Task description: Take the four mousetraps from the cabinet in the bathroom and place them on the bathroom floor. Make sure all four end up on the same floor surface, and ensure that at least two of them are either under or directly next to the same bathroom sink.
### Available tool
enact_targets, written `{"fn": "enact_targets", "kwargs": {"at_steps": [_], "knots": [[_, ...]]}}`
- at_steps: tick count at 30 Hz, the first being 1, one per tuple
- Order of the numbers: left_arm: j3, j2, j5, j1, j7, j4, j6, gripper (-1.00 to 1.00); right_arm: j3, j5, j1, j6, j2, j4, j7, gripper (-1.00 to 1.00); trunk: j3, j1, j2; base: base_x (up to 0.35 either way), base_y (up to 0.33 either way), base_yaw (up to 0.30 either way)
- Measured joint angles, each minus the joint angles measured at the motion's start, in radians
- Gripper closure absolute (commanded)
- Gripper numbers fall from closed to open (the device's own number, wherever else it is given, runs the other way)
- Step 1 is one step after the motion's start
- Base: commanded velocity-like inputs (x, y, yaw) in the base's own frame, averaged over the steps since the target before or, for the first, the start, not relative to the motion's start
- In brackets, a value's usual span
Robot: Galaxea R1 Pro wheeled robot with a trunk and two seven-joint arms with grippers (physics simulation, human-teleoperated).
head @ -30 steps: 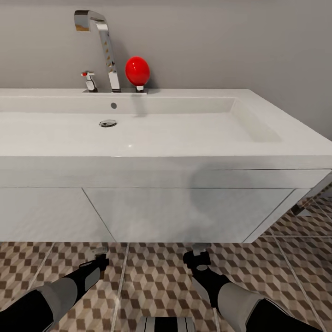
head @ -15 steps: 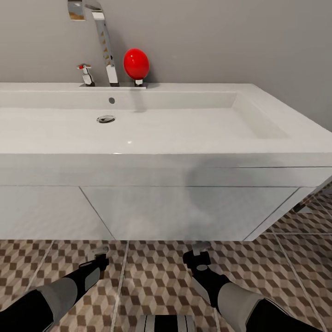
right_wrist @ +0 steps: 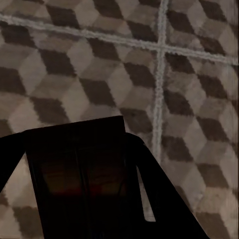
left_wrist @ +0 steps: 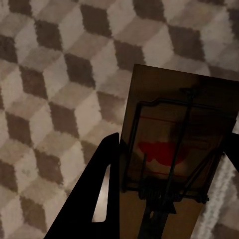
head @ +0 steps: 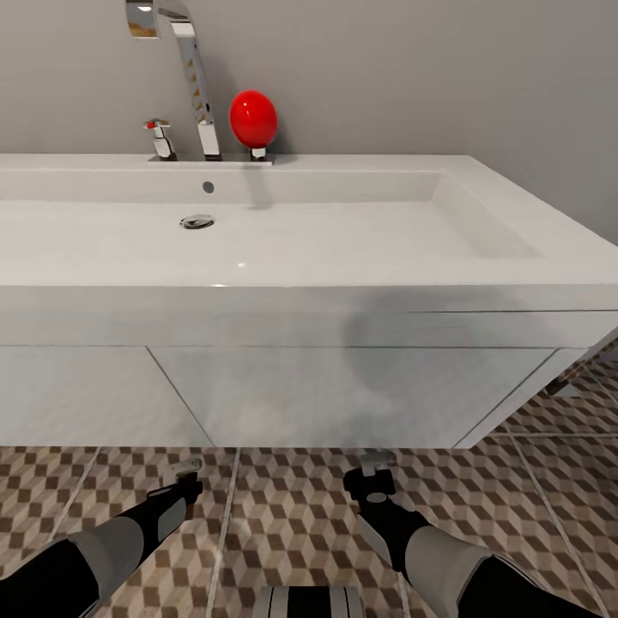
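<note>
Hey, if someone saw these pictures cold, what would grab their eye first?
Probably the glossy red ball knob beside the tall angular chrome tap, at the back of the wide white rectangular sink. Next, the brown, beige and white cube-patterned floor tiles, over which the left gripper holds a dark wooden mousetrap.

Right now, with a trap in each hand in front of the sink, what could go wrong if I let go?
1. Both mousetraps, in the left hand and the right hand, look held above the floor; dropped, they may bounce or flip.
2. The hands hang just in front of the white vanity under the sink; pushing forward may strike it.
</note>
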Motion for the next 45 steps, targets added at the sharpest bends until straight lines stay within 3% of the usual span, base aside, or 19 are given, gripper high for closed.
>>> {"fn": "enact_targets", "kwargs": {"at_steps": [7, 11, 28, 45], "knots": [[-0.001, -0.001, 0.0, 0.0, 0.0, -0.001, -0.001, 1.0, -0.1, 0.0, -0.003, 0.093, -0.003, 0.001, -0.031, 1.0, 0.0, 0.0, 0.0, 0.0, 0.0, 0.0], [0.001, -0.001, -0.001, -0.002, 0.001, -0.012, 0.0, 1.0, -0.121, 0.0, -0.003, 0.12, -0.002, 0.001, -0.032, 1.0, 0.0, 0.0, 0.0, 0.0, 0.0, 0.0], [0.002, -0.01, -0.001, -0.038, 0.001, -0.069, 0.006, 1.0, -0.125, 0.007, -0.018, 0.144, 0.0, -0.006, -0.032, 1.0, 0.0, 0.0, 0.0, 0.0, 0.0, 0.0], [0.003, -0.01, -0.001, -0.046, 0.001, -0.069, 0.011, 1.0, -0.122, 0.015, -0.042, 0.106, 0.0, -0.009, -0.029, 1.0, 0.0, 0.0, 0.0, 0.0, 0.0, 0.0]]}}
